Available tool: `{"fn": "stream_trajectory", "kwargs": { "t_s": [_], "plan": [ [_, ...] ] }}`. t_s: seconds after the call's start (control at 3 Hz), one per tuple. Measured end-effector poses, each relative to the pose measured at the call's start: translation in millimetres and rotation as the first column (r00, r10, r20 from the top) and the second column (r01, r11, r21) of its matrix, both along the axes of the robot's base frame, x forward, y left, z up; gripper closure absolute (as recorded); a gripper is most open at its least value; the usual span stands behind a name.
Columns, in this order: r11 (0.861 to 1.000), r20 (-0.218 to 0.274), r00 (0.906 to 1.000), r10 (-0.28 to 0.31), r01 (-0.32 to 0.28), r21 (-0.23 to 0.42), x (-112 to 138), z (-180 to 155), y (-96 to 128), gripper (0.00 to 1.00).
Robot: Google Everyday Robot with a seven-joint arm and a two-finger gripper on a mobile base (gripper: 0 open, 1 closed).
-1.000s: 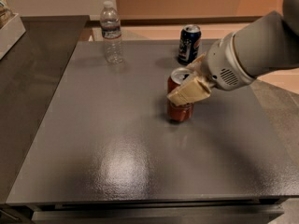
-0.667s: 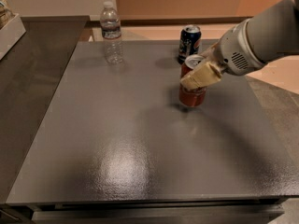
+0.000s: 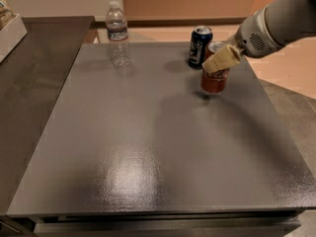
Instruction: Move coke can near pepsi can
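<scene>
At the table's far right, we are seeing the gripper pinching the red coke can near its top between tan fingers. The can is held just above the table beside the blue pepsi can; we are finding both labels unreadable.

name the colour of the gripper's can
Red aluminium coke can, in the gripper beside the blue pepsi can; camera view.

Light's pretty even, coming from overhead. There's a big whitish glare patch on the table toward the front. The gripper, far right near the back edge and clamped on the coke can, throws a wide soft shadow forward and left. Everything looks slightly soft.
</scene>
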State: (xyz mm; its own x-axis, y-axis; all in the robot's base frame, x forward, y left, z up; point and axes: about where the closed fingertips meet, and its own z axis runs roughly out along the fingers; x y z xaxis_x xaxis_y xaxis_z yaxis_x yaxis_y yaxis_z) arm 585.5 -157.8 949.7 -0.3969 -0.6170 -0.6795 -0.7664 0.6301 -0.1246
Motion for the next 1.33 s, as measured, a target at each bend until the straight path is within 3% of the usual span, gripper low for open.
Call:
{"fn": "stream_trajectory", "kwargs": {
  "t_s": [0.33,0.67,1.33],
  "plan": [
    [1.0,-0.006,0.9998,-0.02,0.02,0.008,27,-1,-2,1.0],
    [0.999,-0.016,0.9993,-0.034,0.035,0.022,48,-4,0,0.82],
    [0.999,-0.067,0.9971,-0.034,0.037,0.035,68,-25,2,0.36]
  ]
}}
